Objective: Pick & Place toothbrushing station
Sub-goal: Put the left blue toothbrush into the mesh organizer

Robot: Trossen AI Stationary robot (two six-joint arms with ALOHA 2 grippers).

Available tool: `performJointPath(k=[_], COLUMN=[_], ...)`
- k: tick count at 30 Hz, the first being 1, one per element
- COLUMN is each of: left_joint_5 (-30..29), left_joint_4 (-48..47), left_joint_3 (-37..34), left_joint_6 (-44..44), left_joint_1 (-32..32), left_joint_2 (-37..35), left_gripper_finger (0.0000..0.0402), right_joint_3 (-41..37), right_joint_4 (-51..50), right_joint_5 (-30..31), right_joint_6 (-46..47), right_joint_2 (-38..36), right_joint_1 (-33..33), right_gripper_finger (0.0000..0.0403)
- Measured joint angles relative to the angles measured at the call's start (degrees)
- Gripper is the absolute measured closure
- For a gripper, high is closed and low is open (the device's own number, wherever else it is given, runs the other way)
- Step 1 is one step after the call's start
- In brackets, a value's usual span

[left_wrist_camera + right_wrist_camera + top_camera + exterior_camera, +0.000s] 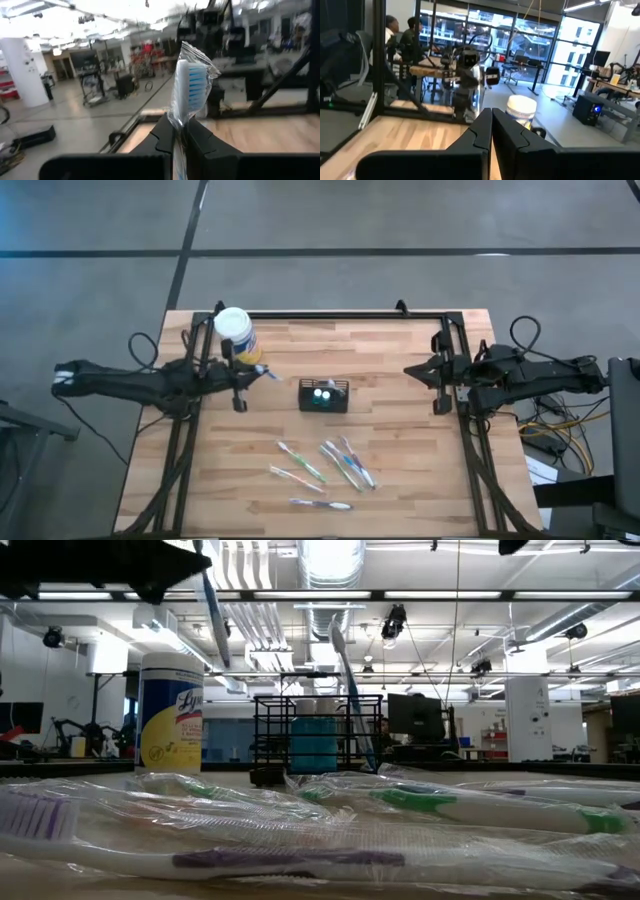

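We see the left gripper [177,137] clamped on a plastic-wrapped, blue-bristled toothbrush [190,87], raised beside the wipes jar, well to the left of the small black slotted wire caddy [323,395] at the table's centre, which already holds one brush. The right gripper [491,125] waits closed and empty at the table's right edge. We judge the carry in hand; next, lowering the brush into a slot.

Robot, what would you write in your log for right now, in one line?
left gripper: shut on wrapped blue toothbrush, beside jar | right gripper: shut, empty, table's right edge | caddy: mid-table
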Motion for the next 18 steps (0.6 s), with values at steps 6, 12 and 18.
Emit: performJointPath(k=[6, 12, 18], left_joint_5=[9.2, 19.0, 23.6], left_joint_4=[-3.2, -7.6, -10.8], left_joint_3=[-0.2, -0.2, -0.2], left_joint_6=[1.5, 1.5, 0.1], left_joint_1=[5.9, 10.5, 12.5], left_joint_2=[-1.4, -6.2, -10.6], left_gripper_finger=[0.0385, 0.0385, 0.0385], right_joint_3=[-4.1, -8.2, -13.0], right_joint_4=[0.1, 0.0, 0.2], right_joint_5=[0.0, -0.1, 4.2], right_joint_6=[2.2, 2.9, 5.3], right_joint_2=[-4.3, -10.7, -19.0], right_joint_1=[0.0, 0.0, 0.0], right_gripper_finger=[0.0394, 0.0394, 0.0394])
